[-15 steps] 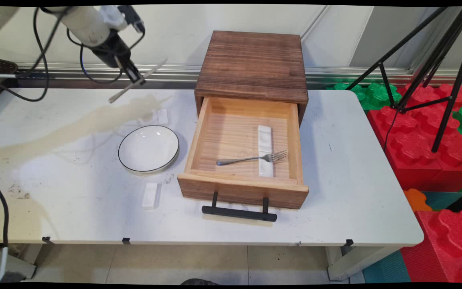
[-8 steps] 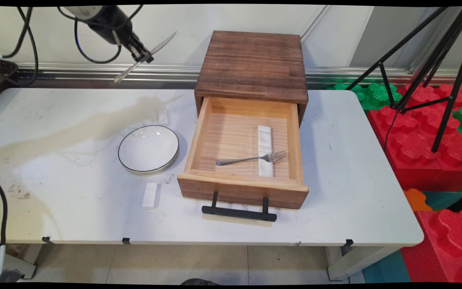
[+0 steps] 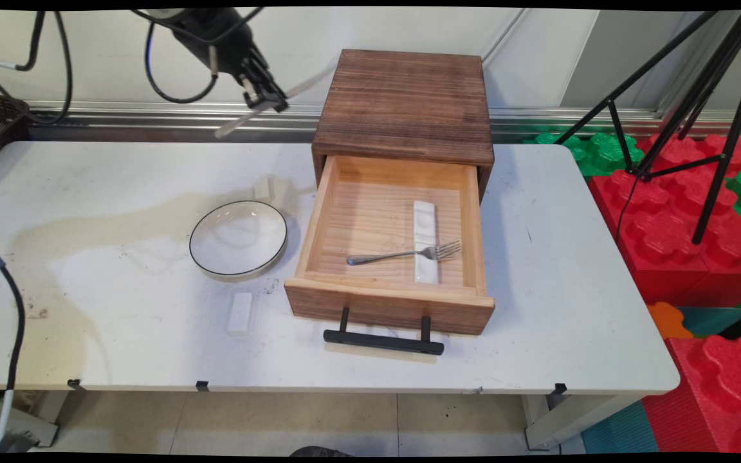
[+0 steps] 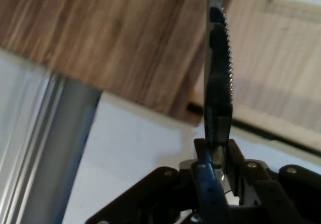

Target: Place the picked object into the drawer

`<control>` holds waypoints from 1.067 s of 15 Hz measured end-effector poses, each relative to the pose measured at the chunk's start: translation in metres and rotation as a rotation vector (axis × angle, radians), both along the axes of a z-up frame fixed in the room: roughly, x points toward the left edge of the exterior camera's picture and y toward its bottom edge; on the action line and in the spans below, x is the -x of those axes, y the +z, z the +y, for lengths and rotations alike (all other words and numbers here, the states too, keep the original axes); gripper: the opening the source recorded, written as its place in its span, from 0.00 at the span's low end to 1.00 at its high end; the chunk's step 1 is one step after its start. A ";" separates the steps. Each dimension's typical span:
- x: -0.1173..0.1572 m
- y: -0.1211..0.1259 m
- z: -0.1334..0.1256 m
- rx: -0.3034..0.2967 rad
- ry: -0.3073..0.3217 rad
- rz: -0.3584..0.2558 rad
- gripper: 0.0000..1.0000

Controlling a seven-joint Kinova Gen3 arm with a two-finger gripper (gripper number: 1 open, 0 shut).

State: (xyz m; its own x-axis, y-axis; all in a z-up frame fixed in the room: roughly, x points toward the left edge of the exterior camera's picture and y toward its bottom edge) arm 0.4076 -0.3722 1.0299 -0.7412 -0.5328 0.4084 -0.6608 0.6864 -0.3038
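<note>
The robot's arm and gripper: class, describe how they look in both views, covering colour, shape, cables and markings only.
The gripper is black, slim and tapering, with two narrow fingers rising from a jointed black linkage dotted with round pivot pins. Black cables loop and hang from the arm. No lettering or markings show.

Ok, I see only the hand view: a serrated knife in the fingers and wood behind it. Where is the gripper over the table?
Observer: The gripper is high above the table at its far edge, just left of the wooden box.
Operator: Is the drawer open?
Observer: Yes, the drawer is pulled out toward the near side.
Operator: Anything inside?
Observer: A fork lies across a white rest.
</note>
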 end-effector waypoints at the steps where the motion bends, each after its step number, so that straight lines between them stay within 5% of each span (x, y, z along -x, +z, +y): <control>1: 0.011 0.001 0.001 -0.008 -0.028 0.000 0.00; 16: 0.138 -0.016 -0.023 -0.056 -0.268 0.035 0.00</control>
